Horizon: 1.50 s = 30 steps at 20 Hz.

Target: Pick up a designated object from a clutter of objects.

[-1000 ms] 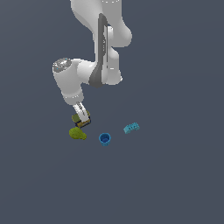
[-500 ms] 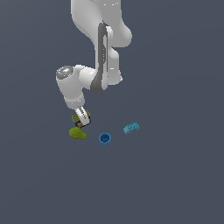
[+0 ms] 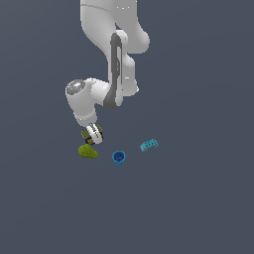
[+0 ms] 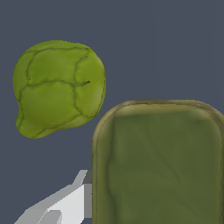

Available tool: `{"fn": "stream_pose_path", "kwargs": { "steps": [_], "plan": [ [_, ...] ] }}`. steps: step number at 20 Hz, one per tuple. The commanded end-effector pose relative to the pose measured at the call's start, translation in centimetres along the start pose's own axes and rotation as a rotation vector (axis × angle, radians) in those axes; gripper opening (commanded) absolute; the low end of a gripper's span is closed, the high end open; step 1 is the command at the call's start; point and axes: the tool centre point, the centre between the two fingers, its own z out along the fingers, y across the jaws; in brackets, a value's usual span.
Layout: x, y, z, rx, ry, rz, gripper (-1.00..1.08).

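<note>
Where exterior hides olive box (image 4: 157,164), wrist shows top.

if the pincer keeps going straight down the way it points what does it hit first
Most likely the olive-green box: in the wrist view its top sits directly ahead, beside one pincer finger. The yellow-green lump lies off to the side. The remaining depth is unclear.

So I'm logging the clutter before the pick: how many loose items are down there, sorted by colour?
Green: 2, the olive-topped box under the gripper, and the yellow-green rounded lump.
Blue: 2, the small blue cup and the cyan studded brick.
Total: 4
</note>
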Motion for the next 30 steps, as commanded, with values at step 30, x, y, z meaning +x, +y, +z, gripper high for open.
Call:
{"fn": "stream_pose_path", "kwargs": {
  "steps": [30],
  "plan": [
    [2.6, 0.5, -12.1, -0.002, 0.001, 0.003, -1.00]
  ]
}}
